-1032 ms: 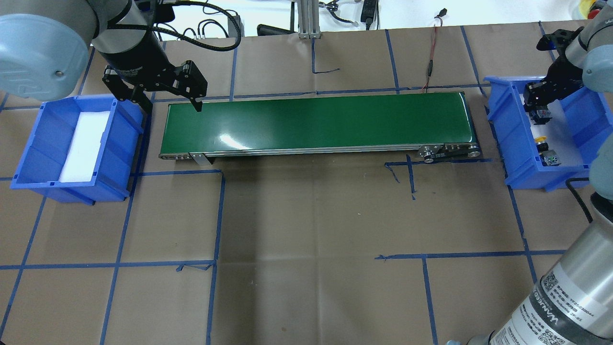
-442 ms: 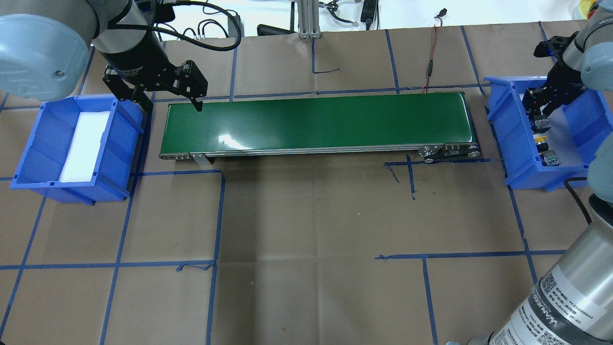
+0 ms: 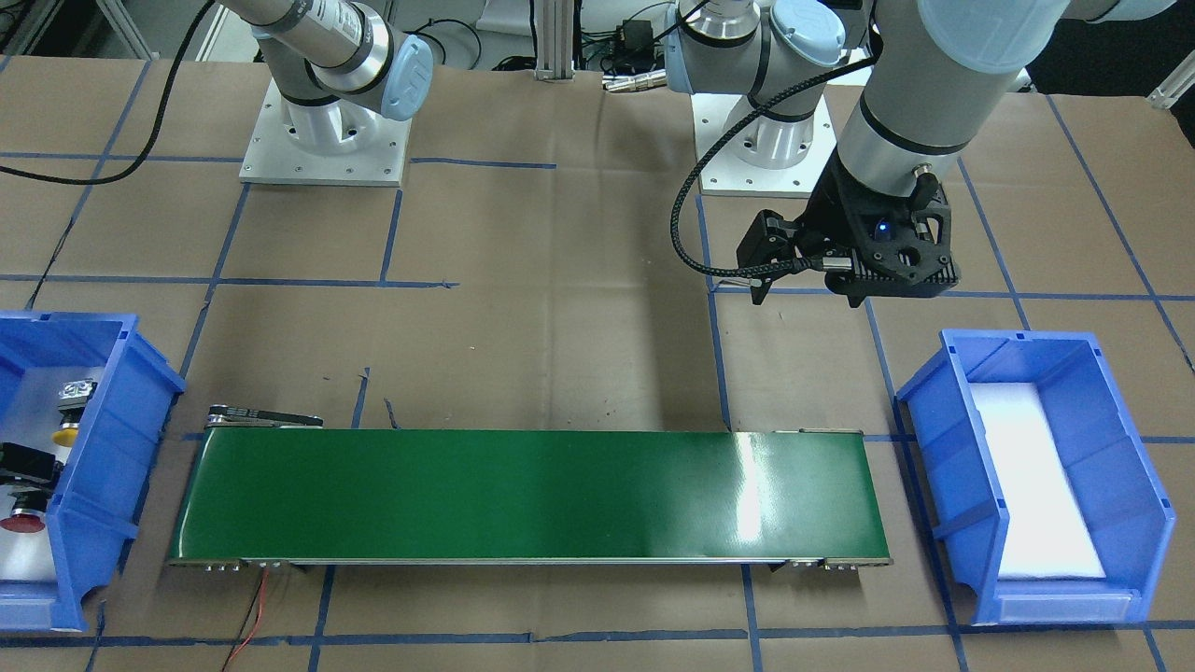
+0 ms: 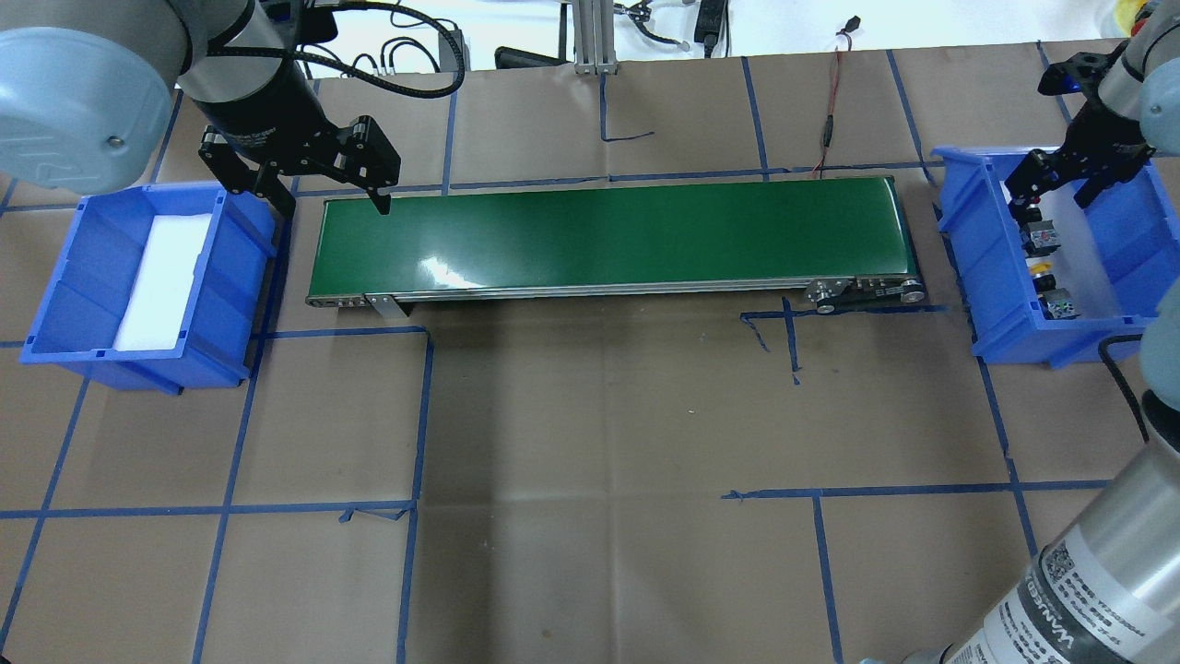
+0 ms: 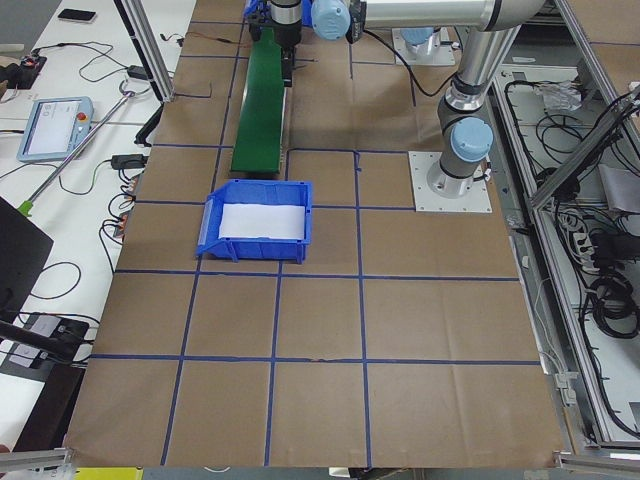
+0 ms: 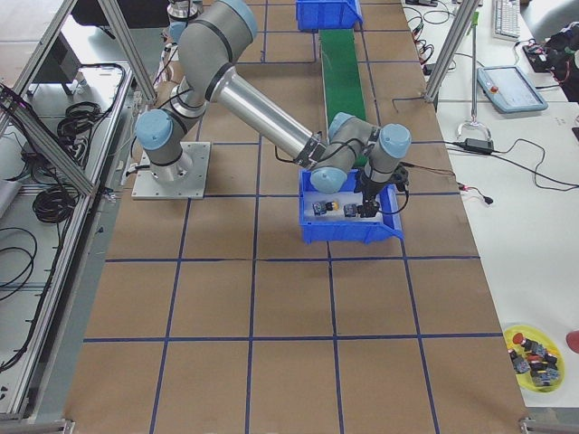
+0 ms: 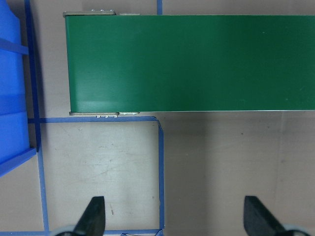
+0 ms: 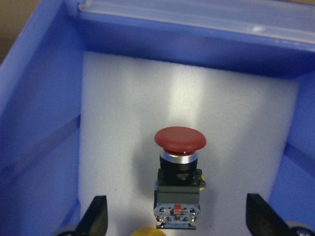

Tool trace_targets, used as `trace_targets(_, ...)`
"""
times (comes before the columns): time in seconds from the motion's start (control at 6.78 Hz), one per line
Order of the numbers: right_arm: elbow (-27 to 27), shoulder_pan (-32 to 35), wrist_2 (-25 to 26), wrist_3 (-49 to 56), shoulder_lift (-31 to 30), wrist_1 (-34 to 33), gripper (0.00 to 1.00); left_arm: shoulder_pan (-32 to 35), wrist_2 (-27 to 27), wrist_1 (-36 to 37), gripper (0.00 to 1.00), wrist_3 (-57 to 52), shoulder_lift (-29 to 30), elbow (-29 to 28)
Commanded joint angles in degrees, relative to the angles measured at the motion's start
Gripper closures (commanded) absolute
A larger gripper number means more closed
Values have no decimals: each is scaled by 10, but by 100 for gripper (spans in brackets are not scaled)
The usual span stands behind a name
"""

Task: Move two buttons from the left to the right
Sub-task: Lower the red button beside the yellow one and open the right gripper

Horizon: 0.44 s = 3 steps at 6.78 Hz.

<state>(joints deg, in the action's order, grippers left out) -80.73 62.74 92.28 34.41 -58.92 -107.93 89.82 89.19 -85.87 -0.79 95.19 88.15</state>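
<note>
The red-capped button [image 8: 179, 140] lies on the white foam in the right blue bin [image 4: 1000, 304]; it also shows in the overhead view [image 4: 1042, 237]. The yellow-capped button [image 4: 1042, 269] lies right beside it, its cap just showing in the right wrist view [image 8: 147, 231]. My right gripper [image 4: 1053, 184] hovers open above the red button and holds nothing. My left gripper [image 4: 327, 198] is open and empty above the left end of the green conveyor belt [image 4: 608, 235]. The left wrist view shows its fingertips [image 7: 93, 216] wide apart.
The left blue bin [image 4: 55, 314] holds only white foam. Blue tape lines cross the brown paper table. A red cable [image 4: 830, 120] runs to the conveyor's far right end. The conveyor's motor end [image 4: 862, 290] is near the right bin.
My right gripper lowered the red button next to the yellow one, opened, and drew up and back from it. The left arm has not moved.
</note>
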Motion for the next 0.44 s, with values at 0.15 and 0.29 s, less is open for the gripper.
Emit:
trace_targets(0.15,0,18,-10,-12,-133,47,0,0,-1,0,0,0,0,0)
trace_targets(0.29,0,42,-42,-21,-165,73,0,0,-1,0,0,0,0,0)
